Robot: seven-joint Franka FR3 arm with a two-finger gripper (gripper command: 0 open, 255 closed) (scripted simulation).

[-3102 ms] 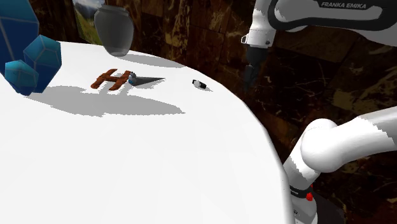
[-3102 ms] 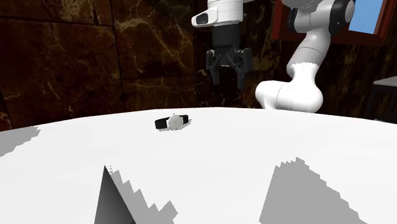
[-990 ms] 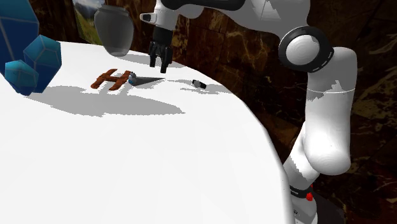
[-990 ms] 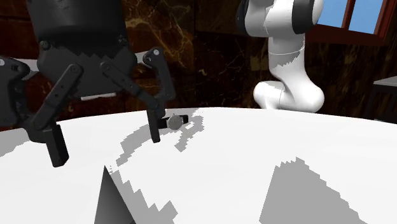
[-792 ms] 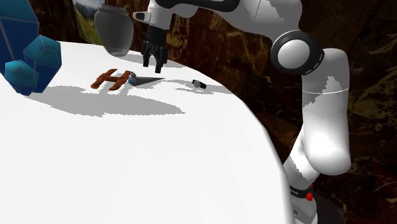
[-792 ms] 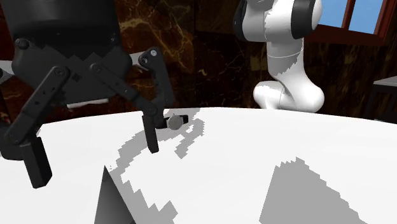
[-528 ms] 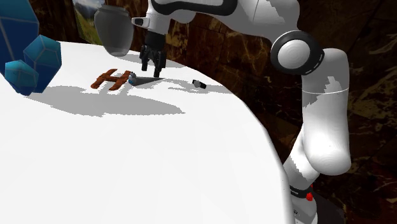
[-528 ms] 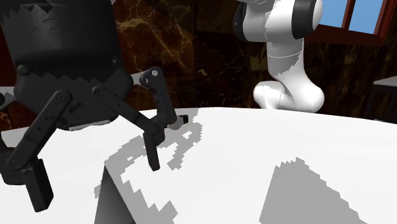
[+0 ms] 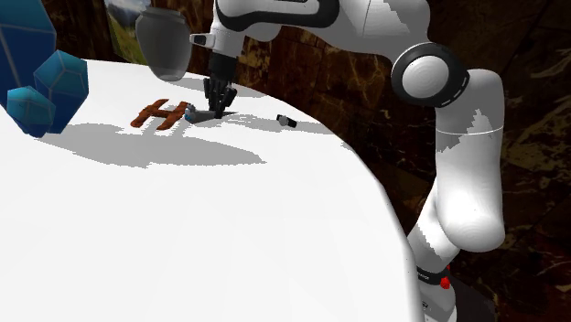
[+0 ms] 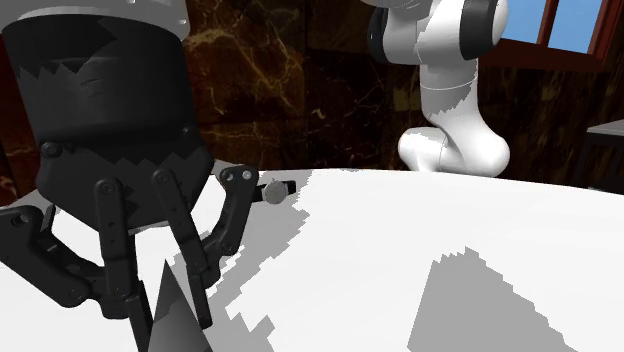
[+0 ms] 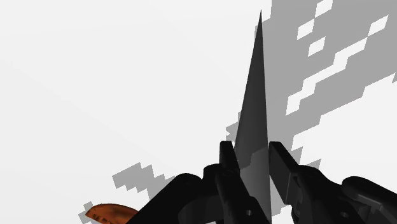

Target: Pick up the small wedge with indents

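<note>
The small wedge (image 11: pixel 254 108), dark grey and one in number, is found on the white surface (image 9: pixel 229 229) toward 11 o'clock in the shoulder view. The jaws of the gripper (image 11: pixel 253 162) are on either side of its middle. It is judged rigid and light. Its smooth tapering sides may slip, so the thick end is best held; no indents can be made out. Also counted: one brown H-shaped piece (image 9: pixel 160 115) at the wedge's 9 o'clock, one small black item (image 9: pixel 287 120) at 3 o'clock, and one grey jar (image 9: pixel 163 41) at 11 o'clock.
</note>
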